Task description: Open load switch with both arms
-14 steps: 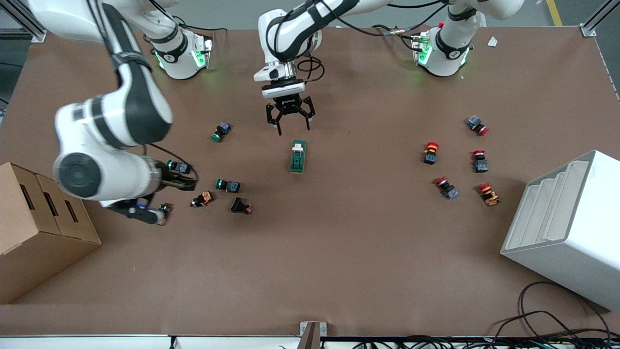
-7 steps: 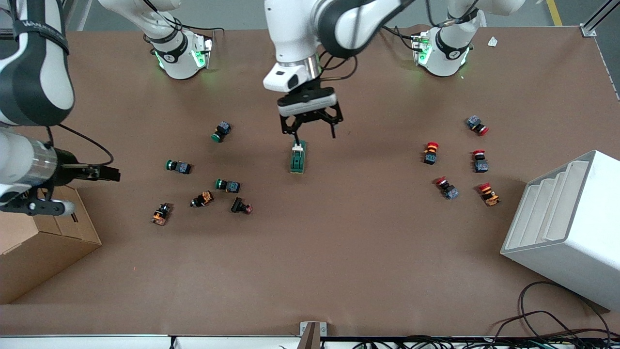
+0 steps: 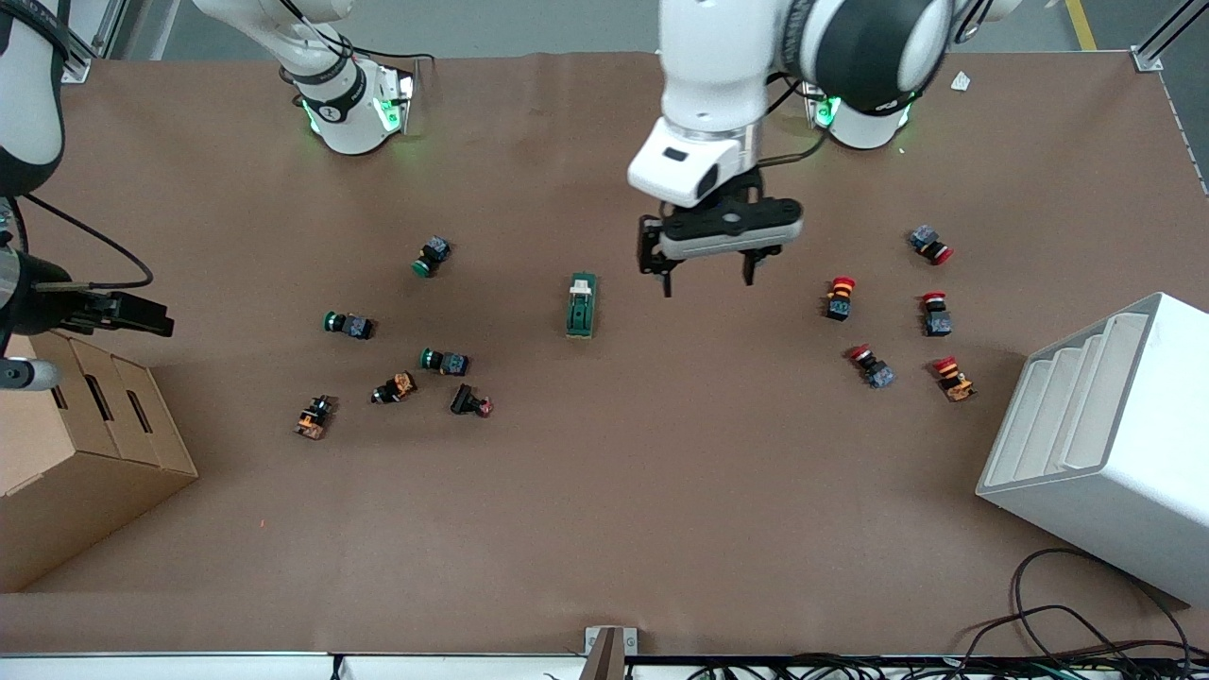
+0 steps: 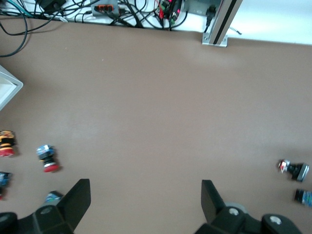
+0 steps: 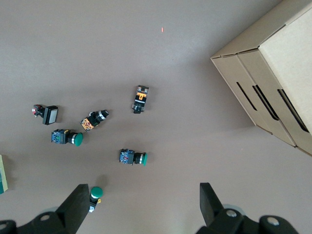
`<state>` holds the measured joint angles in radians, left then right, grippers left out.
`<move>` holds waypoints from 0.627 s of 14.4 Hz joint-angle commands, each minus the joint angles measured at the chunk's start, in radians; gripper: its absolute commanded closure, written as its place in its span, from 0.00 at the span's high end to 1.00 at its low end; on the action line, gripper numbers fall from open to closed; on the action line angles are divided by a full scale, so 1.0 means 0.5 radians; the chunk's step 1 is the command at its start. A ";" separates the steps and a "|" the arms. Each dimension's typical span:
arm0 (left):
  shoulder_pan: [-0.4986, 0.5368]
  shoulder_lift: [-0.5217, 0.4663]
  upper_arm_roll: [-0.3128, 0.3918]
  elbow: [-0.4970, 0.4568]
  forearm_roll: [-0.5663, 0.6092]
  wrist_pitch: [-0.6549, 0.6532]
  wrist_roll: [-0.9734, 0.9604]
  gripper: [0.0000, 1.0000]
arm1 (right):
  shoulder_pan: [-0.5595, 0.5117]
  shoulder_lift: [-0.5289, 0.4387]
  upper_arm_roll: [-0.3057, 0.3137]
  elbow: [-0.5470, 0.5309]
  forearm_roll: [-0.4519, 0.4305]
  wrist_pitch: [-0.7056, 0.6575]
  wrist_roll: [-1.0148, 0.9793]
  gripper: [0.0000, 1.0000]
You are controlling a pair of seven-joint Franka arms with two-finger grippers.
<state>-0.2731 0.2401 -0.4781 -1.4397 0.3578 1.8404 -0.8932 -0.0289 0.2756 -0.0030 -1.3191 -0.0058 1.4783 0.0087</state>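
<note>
Left gripper open, empty, upper centre of frame beside load switch; right gripper open, empty, frame's left edge. Risk: neither braces the switch, so it may slide when its white lever is pushed.

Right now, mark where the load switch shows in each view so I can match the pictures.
Front view: the load switch lies mid-table, between the green and the red button clusters.
Left wrist view: not in it.
Right wrist view: only a green sliver of it at the picture's edge.
Shared landmark: the black button with a red tip.
</note>
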 commanded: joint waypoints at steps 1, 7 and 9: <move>0.025 -0.213 0.271 -0.038 -0.328 -0.143 0.462 1.00 | -0.016 -0.045 0.024 -0.037 -0.047 0.013 -0.014 1.00; 0.252 -0.480 0.608 -0.170 -0.629 -0.404 1.166 1.00 | -0.031 -0.030 0.028 0.058 0.042 0.007 0.004 1.00; 0.258 -0.550 0.753 -0.240 -0.682 -0.432 1.383 1.00 | -0.028 -0.054 0.028 0.055 0.140 -0.048 -0.002 1.00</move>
<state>-0.1486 0.0288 -0.1551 -1.4883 0.0512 1.6328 -0.2884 -0.0294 0.2726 -0.0003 -1.2853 0.0241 1.4813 0.0089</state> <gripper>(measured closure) 0.000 0.000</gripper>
